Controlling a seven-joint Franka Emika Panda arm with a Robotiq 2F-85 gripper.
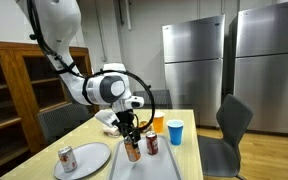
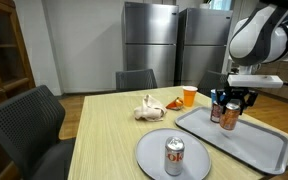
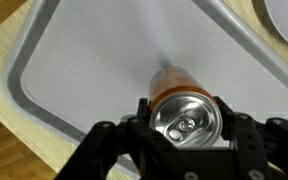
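— Status of the orange can (image 3: 184, 112)?
— Clamped upright between the gripper (image 1: 131, 137) fingers, over the grey tray (image 3: 64, 60); it is not touching down.
— Outstanding?
— Grip not released. A second can (image 1: 152, 145) stands just beside; a third can (image 2: 174, 155) sits on the plate (image 2: 144, 165).
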